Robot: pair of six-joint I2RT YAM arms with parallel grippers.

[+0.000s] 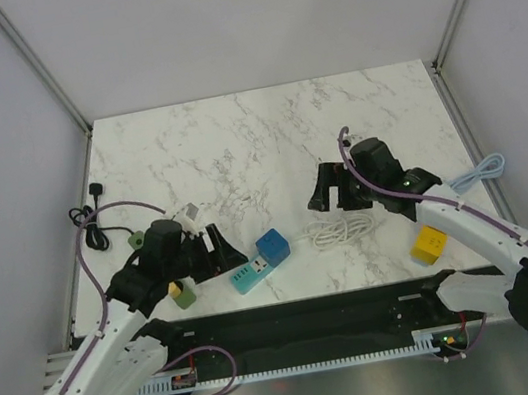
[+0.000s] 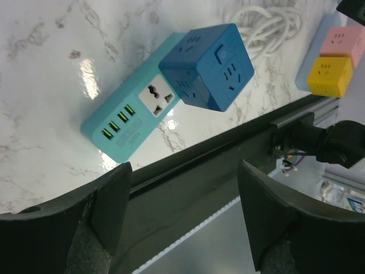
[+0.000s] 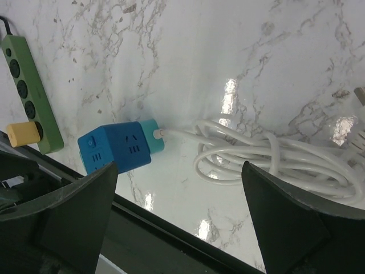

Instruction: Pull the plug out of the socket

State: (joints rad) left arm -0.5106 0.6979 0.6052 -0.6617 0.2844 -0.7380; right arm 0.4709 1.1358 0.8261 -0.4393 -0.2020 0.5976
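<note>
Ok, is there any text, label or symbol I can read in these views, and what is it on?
Blue cube adapter: a power symbol on its button, no words.
Teal power strip: faint small print near the USB ports, too blurred to read.
Nothing else carries legible text.

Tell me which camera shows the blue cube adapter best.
Left wrist view: the blue cube adapter fills the upper frame, sharp, seated on the teal power strip, with its socket faces readable. Top external shows it only small and far off. Right wrist shows it from the side, with the strip mostly hidden behind it.
</note>
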